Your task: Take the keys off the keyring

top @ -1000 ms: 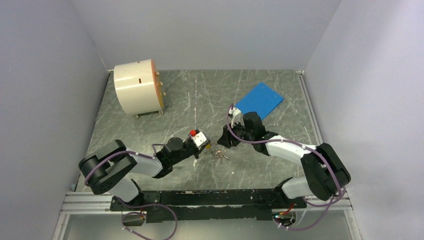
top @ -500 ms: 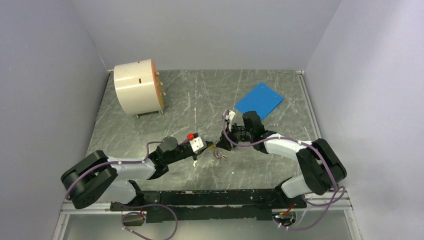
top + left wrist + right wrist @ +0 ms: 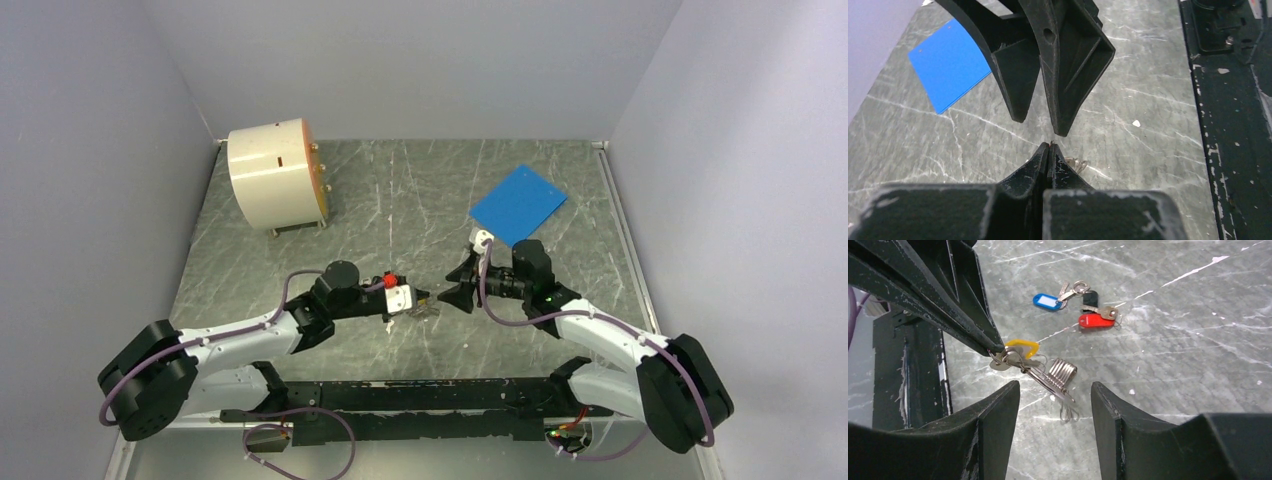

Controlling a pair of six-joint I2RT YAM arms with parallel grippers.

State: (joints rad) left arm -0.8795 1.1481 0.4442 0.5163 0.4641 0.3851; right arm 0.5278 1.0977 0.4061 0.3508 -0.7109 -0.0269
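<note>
The keyring (image 3: pixel 1058 374), a silvery wire coil with a yellow-tagged key (image 3: pixel 1022 347) bunched against it, is held at the tips of the left tool (image 3: pixel 1048 148), pinched together on its small loop. Facing it, the right tool (image 3: pixel 1040 125) stands apart, holding nothing. A red-tagged key (image 3: pixel 1096 320) and a blue-tagged key (image 3: pixel 1046 300) lie loose on the grey worktop (image 3: pixel 1188 370) nearby.

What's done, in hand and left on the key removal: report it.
Done: the red-tagged key and the blue-tagged key lie loose on the table, apart from the keyring.
In hand: the left gripper is shut on the keyring's end by the yellow-tagged key; the right gripper faces it, open.
Left: the yellow-tagged key looks not yet freed.
</note>
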